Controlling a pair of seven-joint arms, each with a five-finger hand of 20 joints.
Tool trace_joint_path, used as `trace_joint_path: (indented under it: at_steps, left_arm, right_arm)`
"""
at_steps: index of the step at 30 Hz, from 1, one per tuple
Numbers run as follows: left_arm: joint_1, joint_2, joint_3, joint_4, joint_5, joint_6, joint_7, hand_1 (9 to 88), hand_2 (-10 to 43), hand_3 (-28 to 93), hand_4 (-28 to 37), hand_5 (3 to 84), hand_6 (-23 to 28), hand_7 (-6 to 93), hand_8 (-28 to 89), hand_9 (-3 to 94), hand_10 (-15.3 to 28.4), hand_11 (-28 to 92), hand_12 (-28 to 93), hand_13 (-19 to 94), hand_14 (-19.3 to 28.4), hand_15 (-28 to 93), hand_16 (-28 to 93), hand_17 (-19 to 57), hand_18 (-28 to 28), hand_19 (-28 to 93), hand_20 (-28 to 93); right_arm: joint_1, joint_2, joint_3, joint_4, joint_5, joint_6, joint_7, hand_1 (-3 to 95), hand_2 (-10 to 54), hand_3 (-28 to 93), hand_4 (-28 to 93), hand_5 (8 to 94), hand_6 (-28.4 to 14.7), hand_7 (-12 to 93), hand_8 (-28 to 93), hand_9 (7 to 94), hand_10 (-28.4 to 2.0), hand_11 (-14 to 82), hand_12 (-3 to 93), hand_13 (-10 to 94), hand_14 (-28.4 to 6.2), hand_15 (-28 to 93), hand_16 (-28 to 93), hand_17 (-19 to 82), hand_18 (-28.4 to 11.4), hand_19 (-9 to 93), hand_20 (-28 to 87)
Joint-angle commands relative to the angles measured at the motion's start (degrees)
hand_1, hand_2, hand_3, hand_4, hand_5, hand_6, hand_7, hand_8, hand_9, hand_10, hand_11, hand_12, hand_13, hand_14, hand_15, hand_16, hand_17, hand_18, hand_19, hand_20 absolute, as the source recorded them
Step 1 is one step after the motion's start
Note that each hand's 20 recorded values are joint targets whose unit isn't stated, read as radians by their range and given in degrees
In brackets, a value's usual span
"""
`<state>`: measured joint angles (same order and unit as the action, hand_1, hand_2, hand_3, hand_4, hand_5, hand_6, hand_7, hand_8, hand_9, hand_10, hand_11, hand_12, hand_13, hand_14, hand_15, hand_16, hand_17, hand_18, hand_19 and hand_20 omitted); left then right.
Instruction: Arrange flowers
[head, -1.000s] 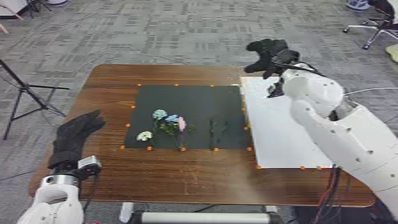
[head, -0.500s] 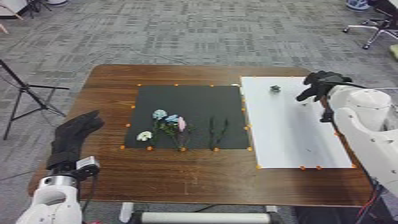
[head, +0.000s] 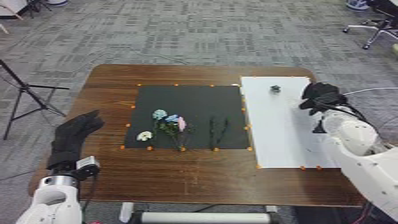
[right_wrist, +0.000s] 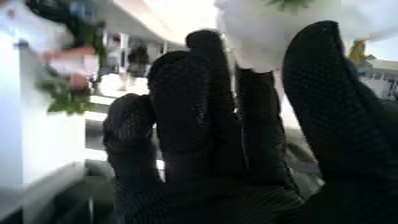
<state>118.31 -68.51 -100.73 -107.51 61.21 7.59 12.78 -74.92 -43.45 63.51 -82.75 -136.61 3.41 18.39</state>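
The left robot hand (head: 74, 132) and right robot hand (head: 322, 96) have extended fingers.

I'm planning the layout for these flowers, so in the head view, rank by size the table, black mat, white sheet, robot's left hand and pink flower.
1. Table
2. Black mat and white sheet: too alike to rank
3. Left hand
4. Pink flower

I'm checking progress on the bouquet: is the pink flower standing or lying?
Lying: the pink flower is stretched out along the black mat.
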Motion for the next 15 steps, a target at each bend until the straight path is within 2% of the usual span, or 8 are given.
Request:
trace_joint_path:
  at_steps: [1, 9, 15]
  left_arm:
    - [0.38, -0.54, -0.28, -0.5, -0.13, -0.16, 0.32, 27.8, 5.4, 68, -27.6, 54.0, 0.7, 16.7, -7, 52.5, 14.6, 25, 15, 42, 18.1, 27, 1, 8.0, 12.2, 12, 19]
    - [0.3, -0.22, -0.34, -0.49, -0.21, 0.0, 0.24, 27.9, 5.6, 68, -27.8, 54.1, 0.8, 16.6, -7, 52.5, 14.6, 25, 15, 42, 18.1, 27, 1, 7.9, 12.2, 12, 19]
    - [0.1, -0.04, -0.24, -0.38, -0.2, -0.18, 0.2, 27.8, 5.6, 68, -27.7, 54.1, 0.7, 16.6, -7, 52.5, 14.6, 25, 15, 42, 18.1, 27, 1, 8.0, 12.2, 12, 19]
  right_arm:
    - [0.92, 1.62, -2.16, 0.6, -0.52, 7.35, -2.2, 57.9, -8.3, 55, -20, 74.0, 3.2, 22, 5, 83.1, -10.6, 14.4, 27.4, 75, -9.6, 64, 32, 39, -22.7, 83, 60]
    - [6.43, 3.87, -5.55, -5.85, 5.3, 16.51, -2.34, 60.6, -8.8, 55, -19, 78.0, 2.5, 21, 6, 86.9, -10.4, 13.4, 30.0, 78, -8.1, 65, 33, 41, -22.4, 85, 60]
    - [11.19, 3.37, -11.28, -11.36, 9.11, 16.87, -4.51, 60.4, -9.2, 55, -19, 78.7, 2.4, 20, 6, 87.4, -10.5, 12.9, 30.5, 78, -8.0, 64, 34, 42, -22.2, 85, 60]
